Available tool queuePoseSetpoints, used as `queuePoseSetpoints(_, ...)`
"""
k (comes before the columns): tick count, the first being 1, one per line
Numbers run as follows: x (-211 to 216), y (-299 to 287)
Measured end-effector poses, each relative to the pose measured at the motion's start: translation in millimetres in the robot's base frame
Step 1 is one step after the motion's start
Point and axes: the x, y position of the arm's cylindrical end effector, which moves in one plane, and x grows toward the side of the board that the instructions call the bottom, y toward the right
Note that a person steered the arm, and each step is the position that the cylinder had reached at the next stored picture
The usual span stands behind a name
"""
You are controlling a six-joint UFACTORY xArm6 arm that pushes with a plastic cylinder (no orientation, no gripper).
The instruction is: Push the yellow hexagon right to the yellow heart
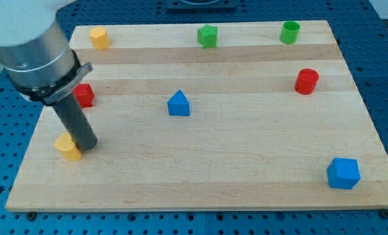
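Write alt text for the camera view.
My tip touches a yellow block at the wooden board's left edge. Another yellow block sits top left; red, green and blue blocks are scattered elsewhere.

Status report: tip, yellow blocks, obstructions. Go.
My tip at the yellow block lower left, on its right side. Second yellow block top left. Red block between them.

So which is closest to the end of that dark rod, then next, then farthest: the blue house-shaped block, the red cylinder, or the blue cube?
From my tip:
1. Blue house-shaped block, mid-board.
2. Red cylinder, view's right, upper half.
3. Blue cube, view's bottom right corner.
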Motion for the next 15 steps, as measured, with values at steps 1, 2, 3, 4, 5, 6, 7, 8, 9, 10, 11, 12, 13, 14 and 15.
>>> queuePoseSetpoints(1,-11.4,9.5)
queuePoseSetpoints(2,-5.7,-10.9)
queuePoseSetpoints(3,-5.0,-8.0)
queuePoseSetpoints(4,-62.2,43.1)
queuePoseSetpoints(5,-129.1,59.3)
queuePoseSetpoints(6,-201.1,56.7)
queuePoseSetpoints(7,-259.1,54.0)
queuePoseSetpoints(8,-316.1,10.2)
queuePoseSetpoints(9,-326.0,-27.0)
queuePoseSetpoints(10,-279.8,-6.5)
queuePoseSetpoints(11,-252.7,1.4)
queuePoseSetpoints(12,-311.6,-7.7)
queuePoseSetpoints(13,-291.2,-33.6)
queuePoseSetpoints(14,-242.2,-30.8)
queuePoseSetpoints(15,-193.6,-6.5)
